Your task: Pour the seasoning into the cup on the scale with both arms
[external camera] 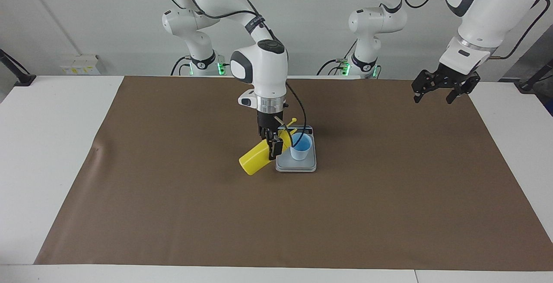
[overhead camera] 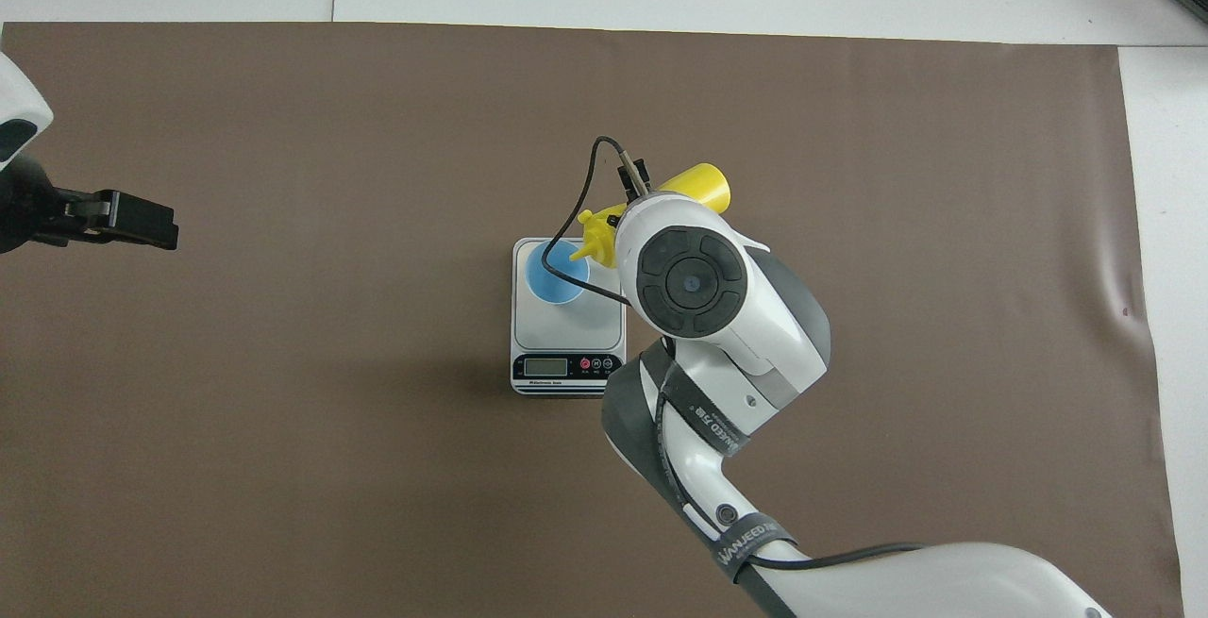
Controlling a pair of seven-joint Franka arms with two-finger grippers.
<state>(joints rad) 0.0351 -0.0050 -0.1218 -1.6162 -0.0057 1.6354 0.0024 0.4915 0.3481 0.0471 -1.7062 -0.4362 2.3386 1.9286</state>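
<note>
- We record the seasoning bottle (external camera: 255, 158) as plain yellow.
- The cup (external camera: 300, 147) is light blue, brighter inside.
- The scale (overhead camera: 567, 321) is silver-grey; its dark strip carries what appear to be red buttons.
- The table covering (external camera: 173, 214) is uniform brown.

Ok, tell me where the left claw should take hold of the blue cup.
Grip the cup by its side wall, coming from the left arm's end. It stands upright, handleless, on the scale, and the right claw tilts the bottle over its rim.
</note>
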